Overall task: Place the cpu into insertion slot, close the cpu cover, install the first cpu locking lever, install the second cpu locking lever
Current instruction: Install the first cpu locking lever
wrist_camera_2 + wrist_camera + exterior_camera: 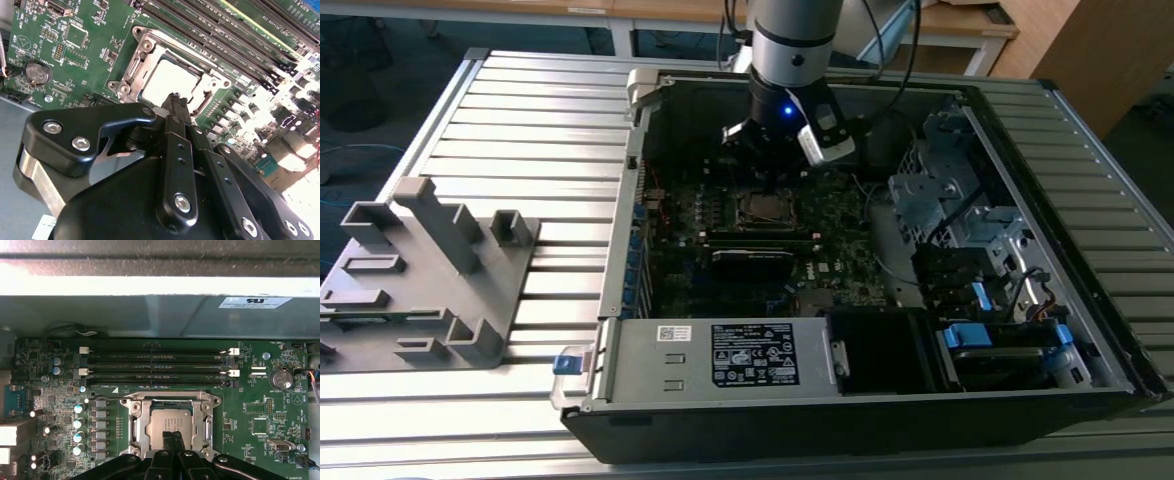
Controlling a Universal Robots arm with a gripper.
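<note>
Grey ribbed bench [520,110] runs under everything. At the exterior view's left sits a grey rack [420,270]. In the middle lies an open case [634,200], and the arm reaches down into it with its gripper [767,165] over the green board [834,275]. Blue tabs [974,335] sit at the exterior view's right. The cpu [170,421] already lies flat in the slot [207,402], and the cover [141,427] looks to be down around it like a picture frame. The fingers [168,440] are squeezed together and hold nothing. Their tips sit at the edge of the cpu, on it or just above; I cannot tell which. So I think the job is at the cover step, or just starting on the levers. I cannot tell if either lever is hooked. This step needs a soft, straight push so the chip does not slide. The exterior view gives the whole case and the rack, but the cpu is tiny there. The first wrist view looks straight down on the cover and the long memory slots [155,365] beyond it. The second wrist view looks along the fingers and brings the round battery [38,72] up close.
</note>
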